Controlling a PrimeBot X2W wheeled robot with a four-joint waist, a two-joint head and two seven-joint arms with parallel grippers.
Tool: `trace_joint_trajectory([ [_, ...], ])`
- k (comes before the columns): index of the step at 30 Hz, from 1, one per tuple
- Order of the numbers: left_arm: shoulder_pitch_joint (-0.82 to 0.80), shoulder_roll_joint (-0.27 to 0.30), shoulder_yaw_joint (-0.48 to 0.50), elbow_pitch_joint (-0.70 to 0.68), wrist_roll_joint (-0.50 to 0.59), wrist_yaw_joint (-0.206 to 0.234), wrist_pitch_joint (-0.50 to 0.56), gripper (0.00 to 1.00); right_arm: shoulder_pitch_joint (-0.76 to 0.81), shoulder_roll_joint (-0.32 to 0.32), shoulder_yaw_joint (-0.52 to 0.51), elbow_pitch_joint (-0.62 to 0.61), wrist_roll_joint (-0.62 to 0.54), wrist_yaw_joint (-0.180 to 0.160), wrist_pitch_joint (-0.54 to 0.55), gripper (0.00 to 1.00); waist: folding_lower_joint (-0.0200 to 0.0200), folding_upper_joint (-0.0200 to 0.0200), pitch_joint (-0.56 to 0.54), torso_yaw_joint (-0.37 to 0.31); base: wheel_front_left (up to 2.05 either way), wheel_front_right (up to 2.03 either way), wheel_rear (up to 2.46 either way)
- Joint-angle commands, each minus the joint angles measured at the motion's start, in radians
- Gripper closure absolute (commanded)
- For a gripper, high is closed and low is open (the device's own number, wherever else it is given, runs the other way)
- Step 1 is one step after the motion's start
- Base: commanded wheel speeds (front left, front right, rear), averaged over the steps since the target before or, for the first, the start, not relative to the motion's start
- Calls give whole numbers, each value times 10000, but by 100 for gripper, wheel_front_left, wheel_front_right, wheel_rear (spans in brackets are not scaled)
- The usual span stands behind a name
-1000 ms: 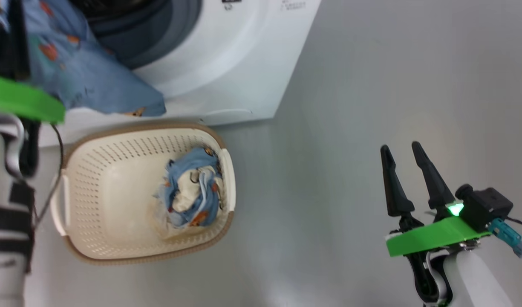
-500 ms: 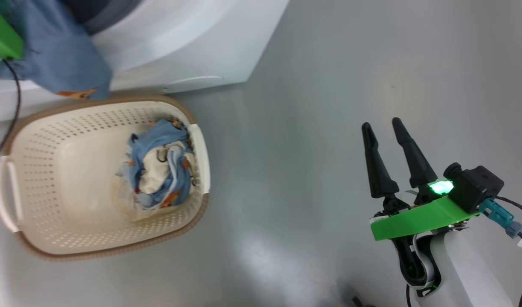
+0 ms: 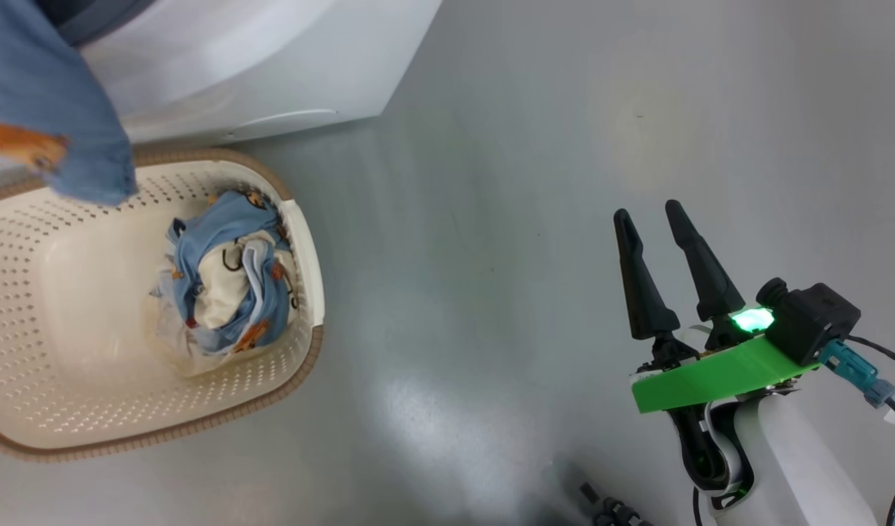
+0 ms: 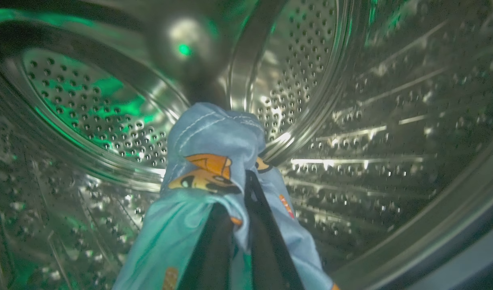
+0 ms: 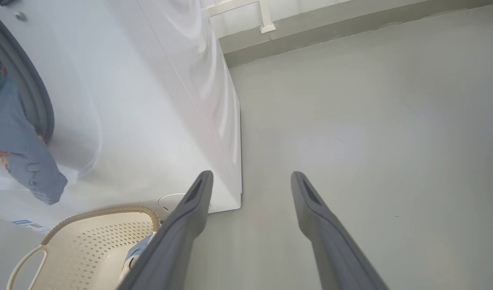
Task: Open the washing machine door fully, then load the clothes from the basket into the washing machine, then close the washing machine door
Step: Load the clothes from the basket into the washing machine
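While the left fingers (image 4: pixel 262 233) reach inside the washing machine (image 3: pixel 272 66), they stand together, clamped on a garment (image 4: pixel 210 137) of light blue fabric printed with orange-brown figures. The pinched fold rises above the fingertips, in front of the perforated steel drum (image 4: pixel 351 121), whose wall reflects green light.

The rest of the garment trails out of the machine's opening. Its loose end (image 3: pixel 52 109) passes the grey ring (image 5: pixel 45 108) and hangs down the machine's white front. In the right wrist view this end hangs above the basket (image 3: pixel 301 241), apart from its rim.

The basket stands on the floor (image 3: pixel 527 146), just in front of the machine's base. A bundle (image 3: pixel 224 285) of the same blue fabric with cream-white parts lies inside it, against the end wall nearest the machine's front corner. The rest of the basket bottom is bare.

A round flap (image 5: pixel 170 199) sits low on the machine's front, near that corner. A blue label (image 5: pixel 29 224) sits low on the front, further from the corner.

The right fingers (image 3: pixel 637 281) stand wide apart and hold nothing. They hover over bare floor, well apart from the machine and off to the side of its front corner. In the right wrist view they point along the floor beside the machine's side panel. A green light glows at their base.
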Motion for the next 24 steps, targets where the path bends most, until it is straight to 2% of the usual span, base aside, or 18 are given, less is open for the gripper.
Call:
trace_joint_trajectory([
  [1,-294,574,354,-1039,162,183,-97,100,36,-15,202,-247,133,56,-80,0,0,0,75,29,0,0,0],
  [6,251,652,956,-2669,544,362,-100,100,-67,-15,328,-299,158,56,-80,0,0,0,115,42,0,0,0],
  [10,687,583,1202,-2878,698,291,-101,100,-84,-15,362,-337,169,56,-80,0,0,0,119,42,0,0,0],
  [11,796,568,1205,-2785,763,244,-101,89,-78,-15,370,-349,172,56,-80,0,0,0,114,43,0,0,0],
  [12,875,569,1184,-2643,846,212,-101,53,-69,-15,374,-358,176,56,-80,0,0,0,107,44,0,0,0],
  [13,930,527,1195,-2249,891,152,-101,0,-36,-15,370,-364,182,56,-80,0,0,0,88,49,0,0,0],
  [24,1037,283,1374,-1311,947,-30,-102,0,-2,-15,298,-295,162,56,-80,0,0,0,-158,152,0,0,0],
])
